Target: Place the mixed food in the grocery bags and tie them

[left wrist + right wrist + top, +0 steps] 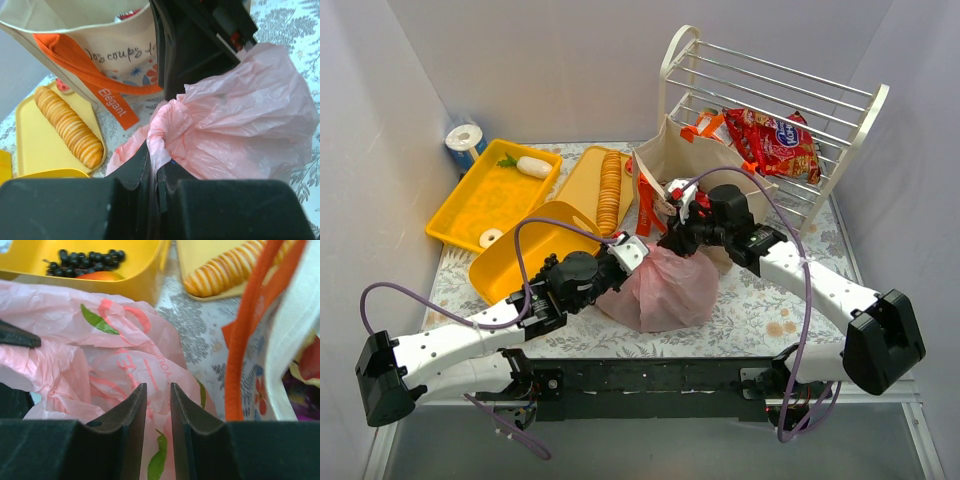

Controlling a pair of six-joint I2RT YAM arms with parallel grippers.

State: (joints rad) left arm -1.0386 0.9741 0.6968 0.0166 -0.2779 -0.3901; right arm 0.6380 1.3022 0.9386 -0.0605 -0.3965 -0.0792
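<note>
The pink plastic bag (660, 285) lies bulging on the table in front of the beige tote (695, 150) with orange straps (80, 60). My left gripper (638, 250) is shut on a twisted strip of the pink bag's top (159, 135). My right gripper (682, 238) hovers right over the bag's top, its jaws a narrow gap apart, with the printed pink plastic (115, 350) showing through the gap (157, 390). The tote (295, 325) stands right beside it. A red snack packet (775, 140) lies on the wire rack. Dark berries (90, 260) and an orange fruit sit in a yellow tray.
Yellow trays stand at the back left: one (470, 205) with a white item, a green sprig and a ring, one with a long ridged bread roll, and one tilted (525, 262) near my left arm. A white wire rack (790, 90) stands at the back right. A blue-white roll (467, 142) is in the far-left corner.
</note>
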